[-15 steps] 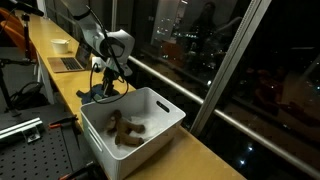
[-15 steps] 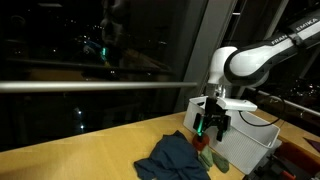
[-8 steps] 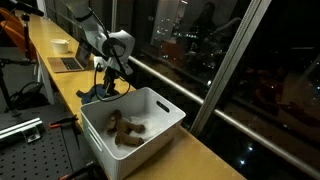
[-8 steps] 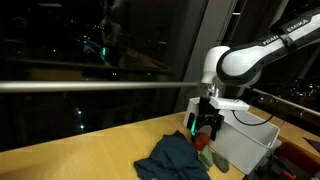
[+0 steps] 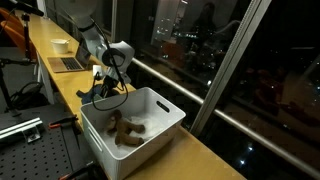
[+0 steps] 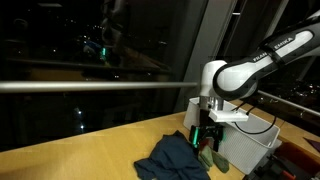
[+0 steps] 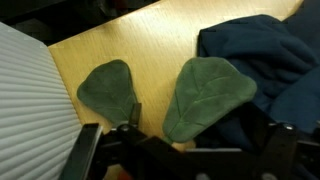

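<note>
My gripper (image 7: 185, 152) is open, its fingers spread low over two green felt leaves (image 7: 205, 95) that lie on the wooden table (image 7: 150, 45). The leaves sit between a white ribbed bin (image 7: 25, 95) and a crumpled dark blue cloth (image 7: 265, 50). In both exterior views the gripper (image 6: 207, 140) (image 5: 108, 88) hangs just above the table, between the blue cloth (image 6: 175, 158) and the white bin (image 6: 250, 140). A bit of red shows under the fingers in an exterior view. Nothing is held.
The white bin (image 5: 165, 108) holds a brown plush toy (image 5: 125, 130). A laptop (image 5: 68, 63) and a white bowl (image 5: 60, 45) stand farther along the table. A dark window with a metal rail (image 6: 90, 86) runs along the table's edge.
The gripper has come down toward the table and shifted slightly toward the blue cloth. It has stayed open, and nothing else moved.
</note>
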